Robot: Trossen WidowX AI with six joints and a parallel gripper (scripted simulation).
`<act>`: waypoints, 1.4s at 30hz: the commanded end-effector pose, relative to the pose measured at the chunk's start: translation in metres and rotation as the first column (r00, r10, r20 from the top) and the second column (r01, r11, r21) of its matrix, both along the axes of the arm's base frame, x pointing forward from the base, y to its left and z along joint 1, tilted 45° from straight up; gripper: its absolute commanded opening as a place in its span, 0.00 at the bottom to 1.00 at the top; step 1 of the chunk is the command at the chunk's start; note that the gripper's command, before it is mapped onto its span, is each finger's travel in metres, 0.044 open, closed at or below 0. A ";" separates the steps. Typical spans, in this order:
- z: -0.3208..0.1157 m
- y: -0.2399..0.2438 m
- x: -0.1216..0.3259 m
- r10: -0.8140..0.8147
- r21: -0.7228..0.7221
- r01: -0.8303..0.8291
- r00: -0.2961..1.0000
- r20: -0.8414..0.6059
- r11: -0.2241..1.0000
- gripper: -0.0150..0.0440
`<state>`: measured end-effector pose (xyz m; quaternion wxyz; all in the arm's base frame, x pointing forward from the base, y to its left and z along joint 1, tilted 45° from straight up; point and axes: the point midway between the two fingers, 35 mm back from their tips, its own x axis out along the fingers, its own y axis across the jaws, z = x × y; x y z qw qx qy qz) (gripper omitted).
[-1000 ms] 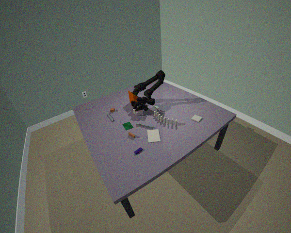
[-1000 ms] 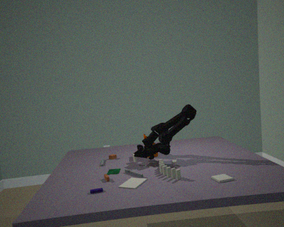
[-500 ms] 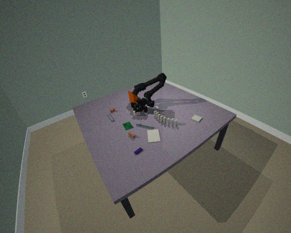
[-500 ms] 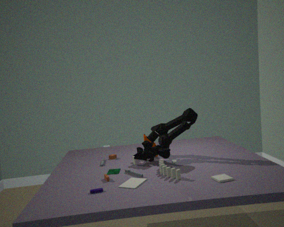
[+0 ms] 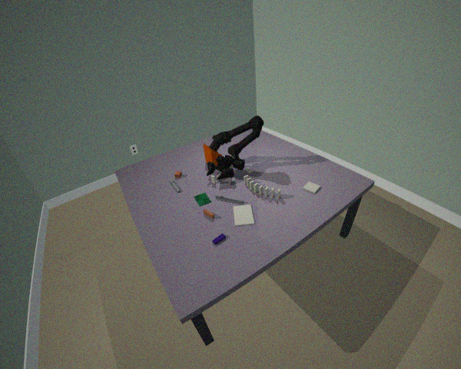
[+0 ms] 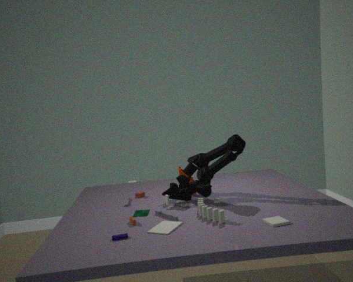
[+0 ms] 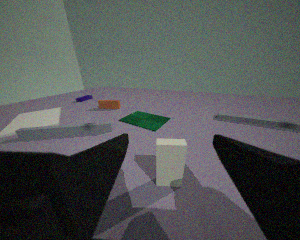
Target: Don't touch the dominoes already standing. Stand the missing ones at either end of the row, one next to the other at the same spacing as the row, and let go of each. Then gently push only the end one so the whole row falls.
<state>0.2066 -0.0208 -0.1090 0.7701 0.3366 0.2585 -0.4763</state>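
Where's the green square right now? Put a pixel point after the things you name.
In the top view, the green square (image 5: 202,199) (image 6: 141,212) (image 7: 145,120) lies left of centre on the table, between two grey bars (image 5: 230,199) (image 6: 166,215) (image 7: 65,132) (image 5: 175,186) (image 6: 127,202) (image 7: 262,123).

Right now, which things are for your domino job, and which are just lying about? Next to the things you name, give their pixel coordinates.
For the job:
- the row of standing dominoes (image 5: 260,189) (image 6: 213,214)
- the lone upright domino (image 5: 213,179) (image 6: 166,200) (image 7: 170,164)
- my open gripper (image 7: 169,138)

Just lying about:
- green square (image 5: 202,199) (image 6: 141,212) (image 7: 145,120)
- purple block (image 5: 219,239) (image 6: 119,237) (image 7: 84,98)
- two orange blocks
- two grey bars
- two flat white slabs
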 end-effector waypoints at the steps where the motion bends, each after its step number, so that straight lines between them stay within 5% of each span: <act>1: 0.000 0.000 0.001 -0.004 -0.002 0.004 1.000 0.006 1.000 1.00; 13: 0.035 -0.036 0.003 0.001 0.001 -0.001 1.000 -0.004 1.000 1.00; 16: 0.024 -0.038 0.006 0.025 0.029 -0.023 0.995 -0.101 0.999 1.00; 21: -0.002 -0.050 0.014 0.160 0.228 -0.073 0.907 -0.390 0.971 1.00; 25: -0.010 -0.056 0.017 0.327 0.469 -0.074 0.811 -0.485 0.880 1.00; 30: 0.002 -0.062 0.019 0.514 0.760 -0.034 0.756 -0.405 0.649 1.00; 36: 0.042 -0.080 0.017 0.540 0.968 -0.018 0.832 -0.124 0.250 1.00; 42: 0.048 -0.083 0.017 0.525 0.978 -0.027 0.847 -0.087 0.205 1.00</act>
